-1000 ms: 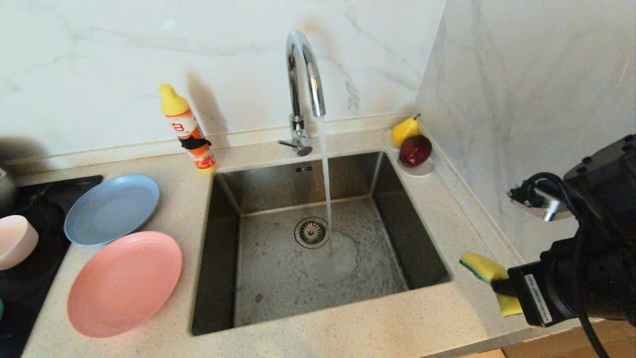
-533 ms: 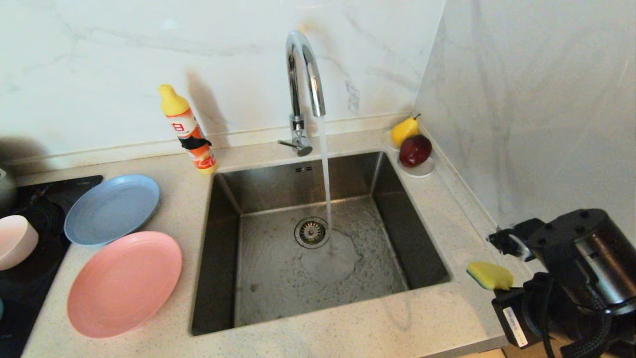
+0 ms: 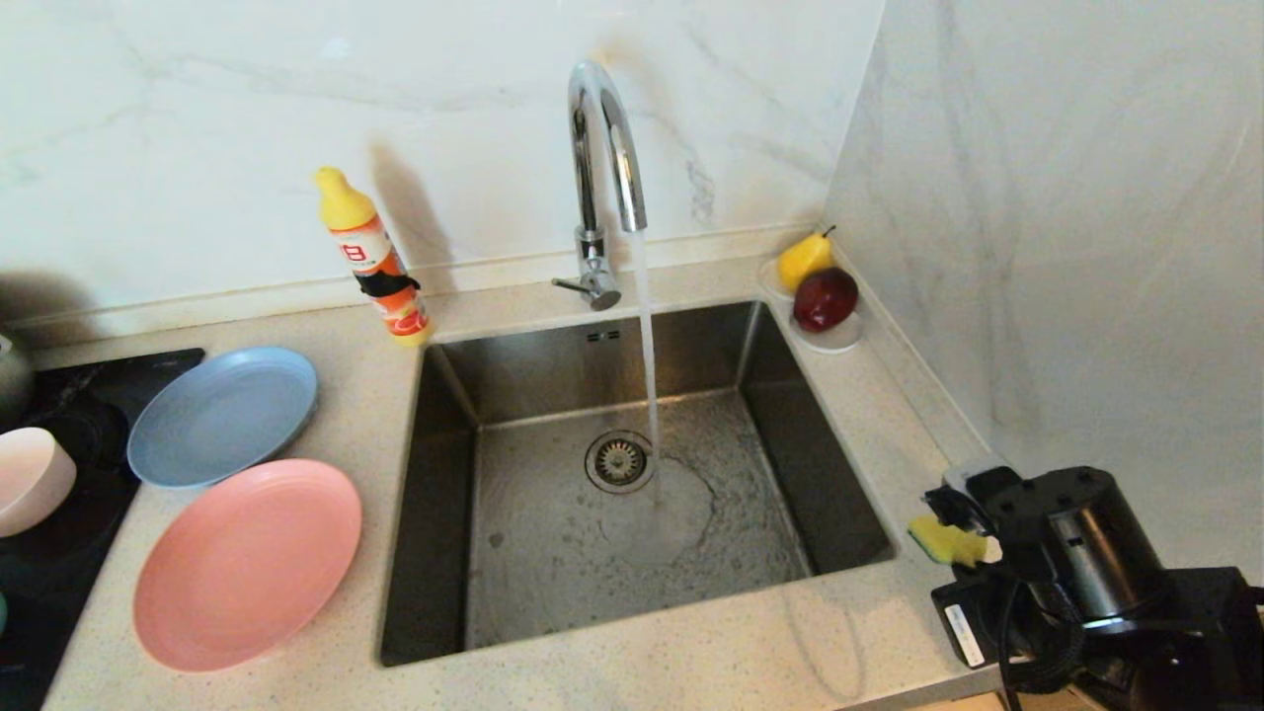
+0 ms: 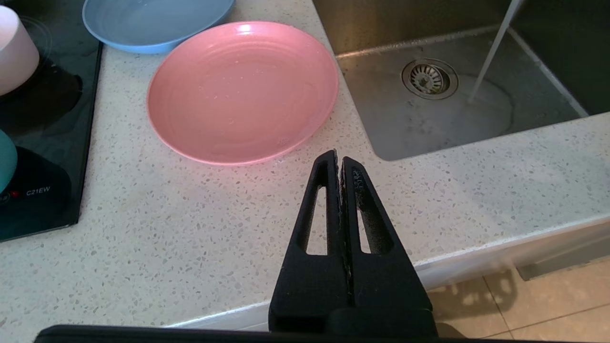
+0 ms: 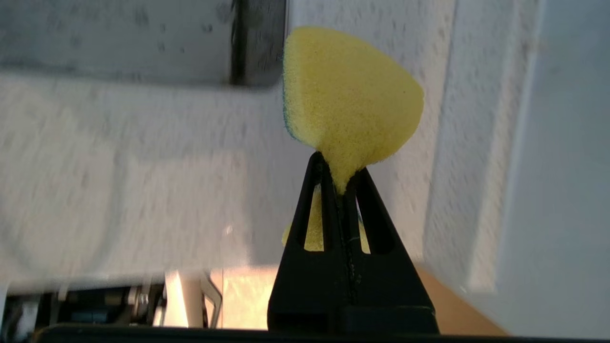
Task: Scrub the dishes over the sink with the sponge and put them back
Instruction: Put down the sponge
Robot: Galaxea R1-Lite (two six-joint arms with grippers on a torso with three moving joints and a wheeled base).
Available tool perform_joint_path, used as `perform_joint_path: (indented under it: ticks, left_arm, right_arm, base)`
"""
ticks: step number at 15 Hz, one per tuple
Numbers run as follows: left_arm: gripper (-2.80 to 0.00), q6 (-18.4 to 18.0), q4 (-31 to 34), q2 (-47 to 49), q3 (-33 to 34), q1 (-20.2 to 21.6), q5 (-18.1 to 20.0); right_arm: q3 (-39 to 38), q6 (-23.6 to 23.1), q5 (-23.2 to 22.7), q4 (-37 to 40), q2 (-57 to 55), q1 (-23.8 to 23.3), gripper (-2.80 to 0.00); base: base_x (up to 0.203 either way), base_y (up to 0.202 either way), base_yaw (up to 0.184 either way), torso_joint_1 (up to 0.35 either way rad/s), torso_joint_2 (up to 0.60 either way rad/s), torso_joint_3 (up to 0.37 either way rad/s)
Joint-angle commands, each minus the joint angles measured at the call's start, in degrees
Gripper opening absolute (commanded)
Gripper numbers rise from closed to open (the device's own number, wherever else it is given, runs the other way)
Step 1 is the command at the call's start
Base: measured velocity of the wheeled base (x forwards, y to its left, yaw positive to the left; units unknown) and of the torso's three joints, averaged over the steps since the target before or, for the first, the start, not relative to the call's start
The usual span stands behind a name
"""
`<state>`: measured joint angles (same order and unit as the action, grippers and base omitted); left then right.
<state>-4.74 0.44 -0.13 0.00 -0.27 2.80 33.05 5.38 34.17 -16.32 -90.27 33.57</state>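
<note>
The right pincer (image 5: 339, 183) gripped the yellow sponge (image 5: 350, 97) above the desk (image 3: 859, 632), right of the sink (image 3: 632, 513); the left pincer (image 4: 339, 164) stayed closed.

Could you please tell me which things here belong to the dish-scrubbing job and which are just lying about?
Job: sponge in right gripper, sink, pink plate, blue plate, pink bowl, teal bowl.
Lying about: bottle, pear, red fruit, saucer.
</note>
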Motion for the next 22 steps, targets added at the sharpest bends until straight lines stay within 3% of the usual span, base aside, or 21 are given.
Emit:
perform_joint_path:
  ticks: [1,9,22]
  left_arm:
    - [-2.8,0.0,0.0,0.0,0.3,0.0,0.0]
    - [-2.8,0.0,0.0,0.0,0.2,0.0,0.0]
    - [-2.8,0.0,0.0,0.0,0.2,0.0,0.0]
  right_arm:
    - [-0.3,-0.2,0.3,-3.0,-4.4,-0.9,-2.8]
    - [0.6,-1.4,0.6,-13.1,-12.6,-6.1,-2.8]
    - [4.9,-2.8,0.5,-13.6,-13.9,-7.7,-2.8]
  base:
    - [0.0,0.0,0.0,0.0,0.0,0.0]
    - [0.0,0.0,0.0,0.0,0.0,0.0]
    - [0.0,0.0,0.0,0.0,0.0,0.0]
